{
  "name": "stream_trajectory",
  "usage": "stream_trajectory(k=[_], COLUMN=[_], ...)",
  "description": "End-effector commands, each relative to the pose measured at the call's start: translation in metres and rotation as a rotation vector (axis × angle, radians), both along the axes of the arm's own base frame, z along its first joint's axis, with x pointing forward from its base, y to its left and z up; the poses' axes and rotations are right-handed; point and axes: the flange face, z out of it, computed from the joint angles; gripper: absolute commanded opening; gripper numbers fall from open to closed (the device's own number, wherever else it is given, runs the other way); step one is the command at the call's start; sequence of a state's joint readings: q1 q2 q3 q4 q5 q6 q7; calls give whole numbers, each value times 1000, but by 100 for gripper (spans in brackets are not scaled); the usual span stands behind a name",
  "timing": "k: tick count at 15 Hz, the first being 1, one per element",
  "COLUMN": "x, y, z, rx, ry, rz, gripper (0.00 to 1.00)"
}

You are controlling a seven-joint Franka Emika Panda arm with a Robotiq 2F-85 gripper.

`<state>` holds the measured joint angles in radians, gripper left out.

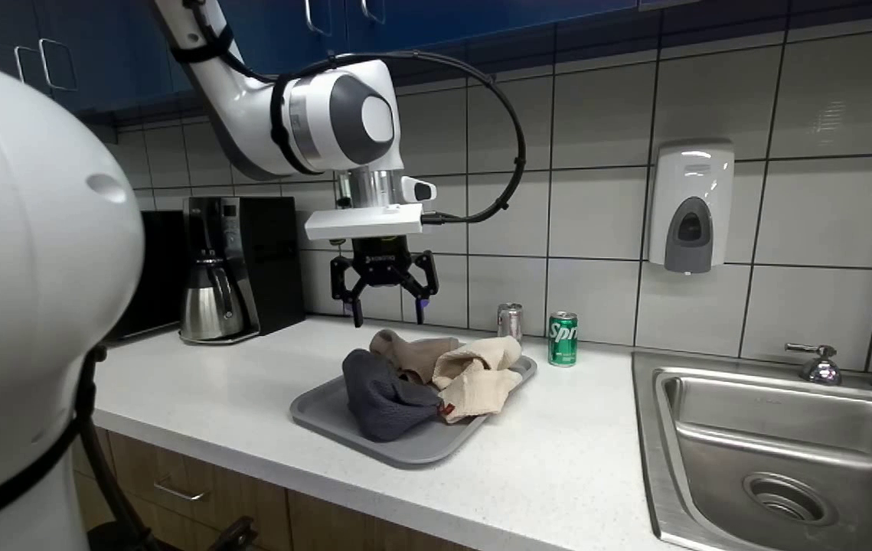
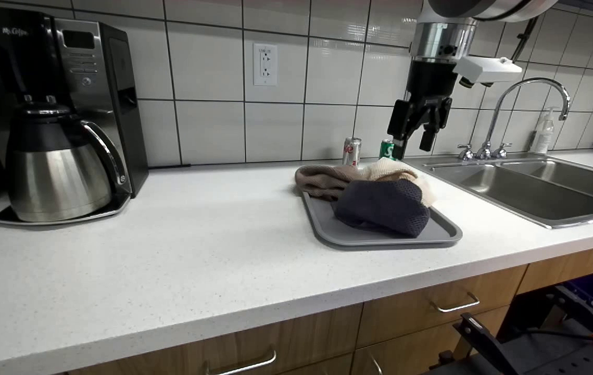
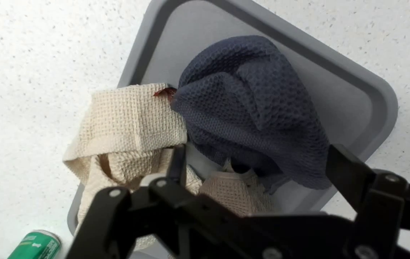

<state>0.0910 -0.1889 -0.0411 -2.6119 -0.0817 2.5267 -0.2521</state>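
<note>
Early days imo, nothing grabbed yet: navy cloth [image 1: 390, 398], brown cloth [image 1: 413, 356] and cream cloth [image 1: 479, 390] all bunched on the tray [image 1: 436, 448], gripper [image 1: 389, 318] hanging above, spread wide and empty.

Franka Panda arm [image 1: 313, 126], one: white and grey, its forearm [image 1: 215, 92] slanted downward to an upright silver wrist flange [image 1: 373, 187]. Robotiq gripper [image 1: 389, 315], one: black, two-fingered, hung pointing down, jaws parted wide.

Navy, cream and brown cloths [image 1: 414, 394] lie crumpled on a tray [image 1: 328, 408].
</note>
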Motion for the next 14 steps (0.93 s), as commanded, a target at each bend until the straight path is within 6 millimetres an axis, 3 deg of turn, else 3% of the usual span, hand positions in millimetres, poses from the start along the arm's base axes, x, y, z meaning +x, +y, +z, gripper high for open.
stream_trajectory(k=[1, 4, 5, 14], x=[-16, -22, -11, -15], y=[-11, -14, -8, -10], z=[6, 4, -1, -2], rx=[13, 2, 4, 5], ry=[-16, -13, 5, 8], rz=[10, -9, -10, -15], gripper=[100, 100, 100, 100])
